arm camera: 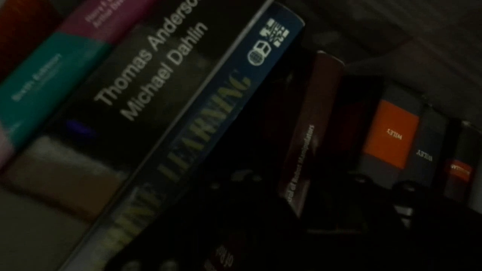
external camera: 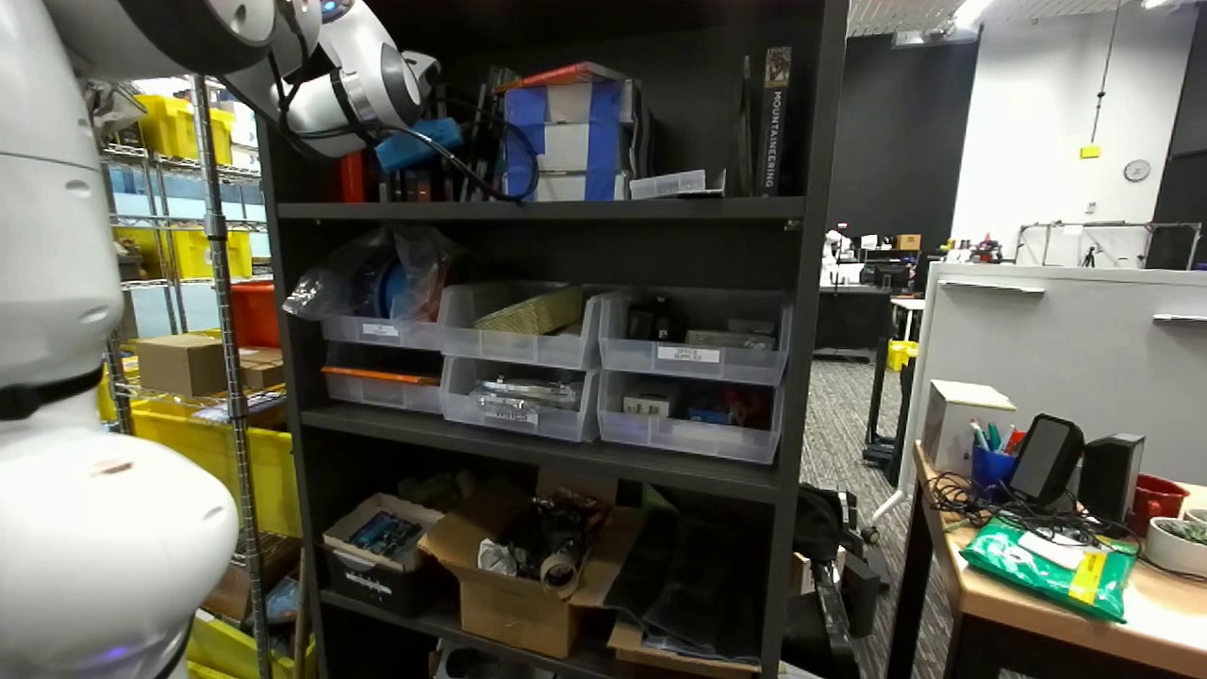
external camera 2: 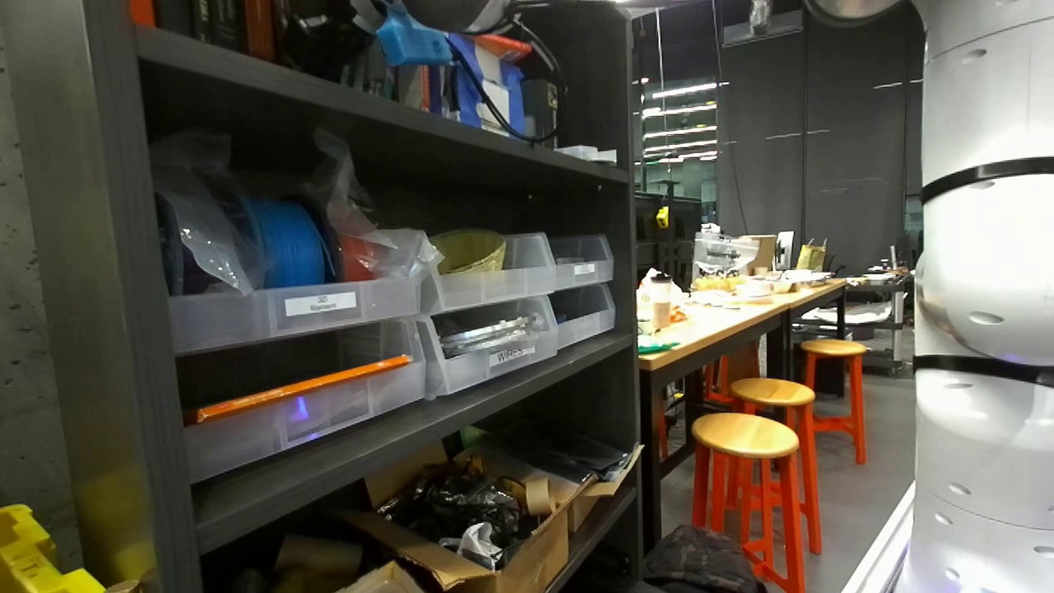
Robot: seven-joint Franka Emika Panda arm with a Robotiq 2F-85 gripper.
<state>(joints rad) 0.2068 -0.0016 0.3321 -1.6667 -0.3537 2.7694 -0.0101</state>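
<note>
On the upper shelf (external camera: pixel 660 209) of the dark bookcase (external camera: pixel 826 113), toward its left end in an exterior view: your gripper (arm camera: pixel 295 203), which appears to straddle a maroon-spined book (arm camera: pixel 310 120) marked "Robot Manipulators"; the jaws stand partly open and are closing, but it is too dark to tell whether they have hold of it. Near it: a blue-spined book (arm camera: pixel 203 135) lettered "LEARNING". On the opposite side: a Wiley volume (arm camera: pixel 391 131) with an orange band. Step in hand, apparently: setting the jaws about the maroon spine. Next move calls for: confirming your hold before moving away.
</note>
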